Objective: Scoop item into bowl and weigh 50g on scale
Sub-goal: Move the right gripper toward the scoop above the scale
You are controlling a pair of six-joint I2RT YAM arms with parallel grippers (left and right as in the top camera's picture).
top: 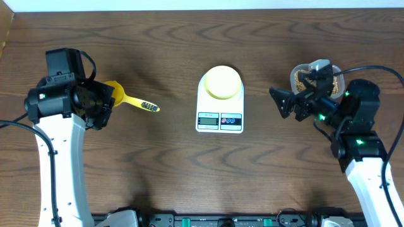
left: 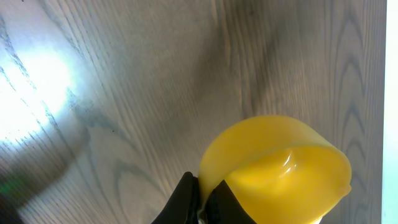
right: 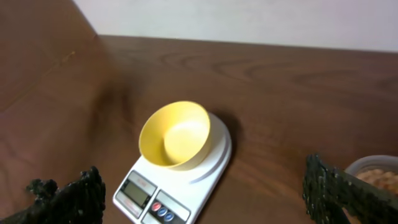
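Note:
The pale-yellow bowl [top: 222, 82] [right: 174, 134] sits empty on the white scale [top: 219, 118] [right: 208, 171] at mid-table. The beans [top: 304, 78] [right: 380, 175] fill a clear tub [top: 334, 70] at the right. My left gripper [top: 104, 101] [left: 204, 199] is shut on the rim of a bright yellow scoop [top: 120, 96] [left: 280, 168], high over the table at the left; its handle [top: 142, 104] points toward the scale. My right gripper [top: 293, 94] [right: 205, 199] hangs open and holds nothing, between the scale and the tub, facing the scale.
Dark wood-grain table [top: 170, 38] all round. A pale wall or edge runs along the far side [right: 249, 18]. The tub's rim [right: 367, 163] shows just beside my right finger [right: 336, 193].

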